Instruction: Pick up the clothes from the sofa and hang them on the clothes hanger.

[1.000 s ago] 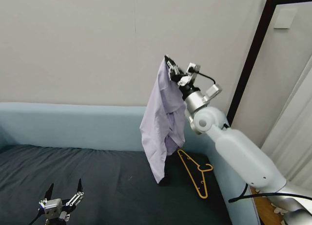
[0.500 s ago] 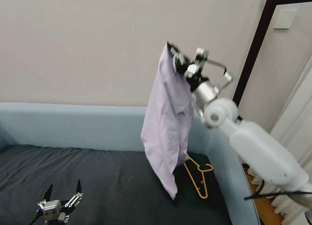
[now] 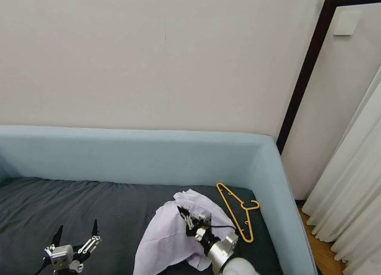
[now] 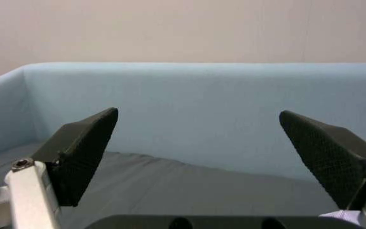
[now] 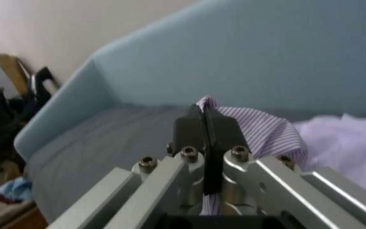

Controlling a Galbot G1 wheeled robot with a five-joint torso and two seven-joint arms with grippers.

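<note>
- Lilac striped cloth is clamped in my right pincer (image 5: 203, 126), tips pressed together on one fold of the shirt (image 3: 164, 236), which lies heaped on the sofa (image 3: 119, 156) seat.
- The bite looks thin, so the fold may slip out when lifted.
- The hanger (image 3: 238, 212) lies just beside the heap, and trailing cloth could drag it.
- My left pincer (image 3: 76, 242) sits spread apart, well away.

You've got 1 sofa (image 3: 119, 159), w/ 1 lilac shirt (image 3: 161, 242) & 1 yellow hanger (image 3: 239, 214) on it. Grippers: 2 total, i.e. 1 left gripper (image 3: 77, 230) + 1 right gripper (image 3: 188, 218). Behind: 1 dark door frame (image 3: 303, 78), 1 white curtain (image 3: 351, 191), 1 wall plate (image 3: 345, 22).
</note>
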